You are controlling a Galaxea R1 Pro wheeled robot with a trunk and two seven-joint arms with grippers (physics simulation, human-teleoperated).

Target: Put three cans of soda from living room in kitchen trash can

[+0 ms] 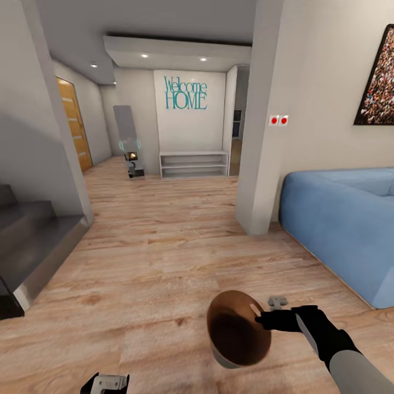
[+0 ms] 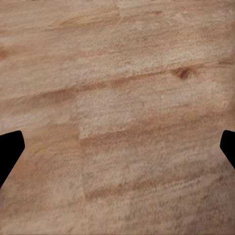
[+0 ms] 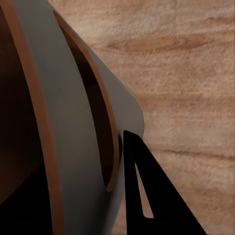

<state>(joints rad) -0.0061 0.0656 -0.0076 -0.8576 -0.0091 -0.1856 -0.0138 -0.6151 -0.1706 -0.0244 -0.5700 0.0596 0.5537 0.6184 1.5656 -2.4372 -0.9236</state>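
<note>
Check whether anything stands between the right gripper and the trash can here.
Nothing visible does. The right gripper is already at the rim of the trash can, jaws closed on its wall, carrying it above the wood floor. The left gripper hangs apart, open.

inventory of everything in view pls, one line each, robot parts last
Round tapered waste bin: one, grey outside, brown inside, held above the floor, rim pinched by the right gripper; no cans visible inside.
Pale wood plank floor: one, tan, throughout.
Light blue sofa: one, at right.
Teal "Welcome HOME" lettering: one, far wall.
White low shelf unit: one, under the lettering.
Grey stairs: one flight, at left.
Wooden door: one, orange-brown, left wall.
Framed crowd picture: one, right wall.
Red wall switches: two, on the pillar.
Right gripper: one, black, on the bin's rim.
Left gripper: one, black fingers, open above the floor.
</note>
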